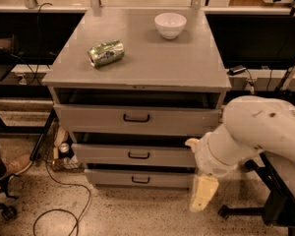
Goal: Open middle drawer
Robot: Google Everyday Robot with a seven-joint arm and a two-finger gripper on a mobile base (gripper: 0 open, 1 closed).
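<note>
The grey metal cabinet has three drawers. The middle drawer is the second one down, a shallow grey front with a small black handle at its centre and a dark gap above it. My gripper is cream-coloured and hangs downward at the end of the white arm. It sits in front of the cabinet's lower right corner, below and to the right of the middle drawer's handle and well apart from it. The arm covers the right ends of the middle drawer and the bottom drawer.
The top drawer has a taller front and a larger handle. A crushed green can and a white bowl sit on the cabinet top. A cable lies on the floor at left, near a person's foot. Black chair legs stand at right.
</note>
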